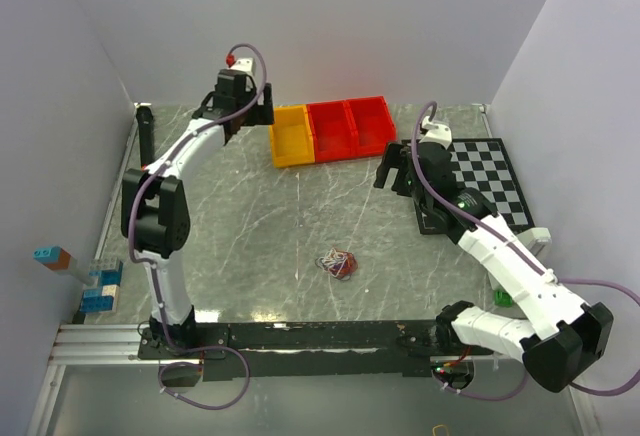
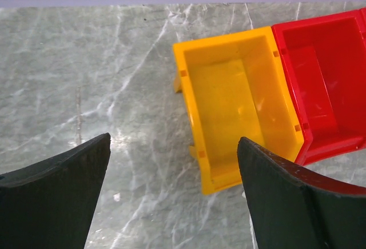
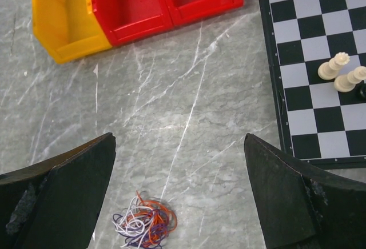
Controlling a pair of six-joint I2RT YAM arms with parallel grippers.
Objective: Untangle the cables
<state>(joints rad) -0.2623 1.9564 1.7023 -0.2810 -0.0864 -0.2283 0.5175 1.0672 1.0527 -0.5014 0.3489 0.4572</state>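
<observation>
no readable text, labels, brands or numbers on any surface, in any view

The left gripper (image 2: 173, 140) is spread wide at 11 o'clock. The right gripper (image 3: 179, 137) is equally wide at 2 o'clock.

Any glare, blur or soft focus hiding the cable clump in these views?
Top external: even light, sharp, cables small but distinct. Left wrist: mild glare on the table, cables out of frame. Right wrist: cables crisp at the bottom edge.
</observation>
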